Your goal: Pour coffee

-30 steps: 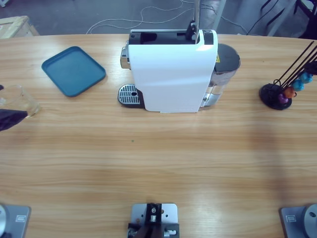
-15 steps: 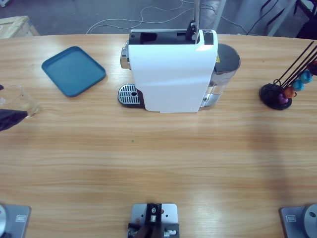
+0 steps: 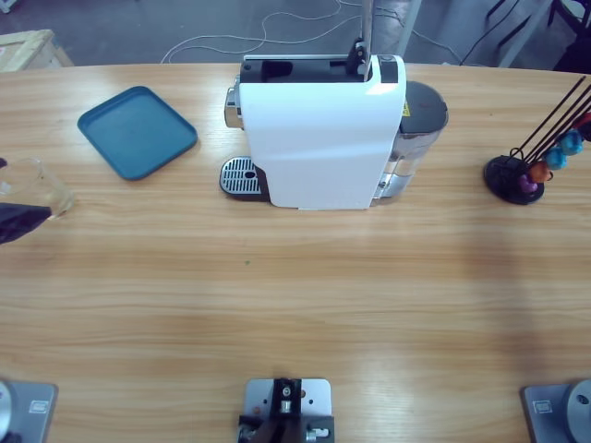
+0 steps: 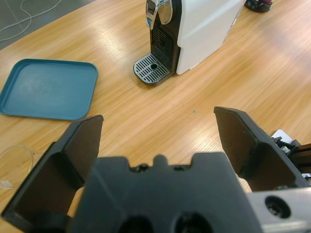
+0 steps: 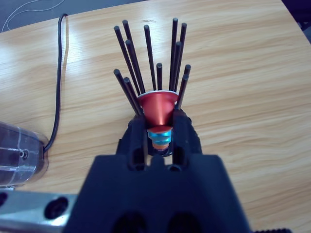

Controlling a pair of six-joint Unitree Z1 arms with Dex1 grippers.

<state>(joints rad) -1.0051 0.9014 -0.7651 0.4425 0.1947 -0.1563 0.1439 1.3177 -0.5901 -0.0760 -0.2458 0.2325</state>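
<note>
No coffee shows in any view. A white coffee machine (image 3: pixel 319 138) stands mid-table, with its drip grate (image 4: pixel 153 68) bare. At the far left is a clear glass (image 3: pixel 35 185); its rim (image 4: pixel 14 160) lies just outside my left gripper's left jaw. The left gripper (image 4: pixel 158 119) is open with nothing between its jaws, and only a dark part of it (image 3: pixel 11 221) shows at the high view's left edge. In the right wrist view my right gripper (image 5: pixel 159 127) is shut on a red capsule (image 5: pixel 158 108) among the black rods of the capsule rack (image 5: pixel 150 63).
A teal tray (image 3: pixel 138 131) lies left of the machine. The capsule rack's base (image 3: pixel 515 177) with coloured capsules sits at the table's right end. A blue capsule (image 5: pixel 159 133) sits under the red one. The machine's clear water tank (image 5: pixel 19 155) and a black cable (image 5: pixel 60 82) are nearby.
</note>
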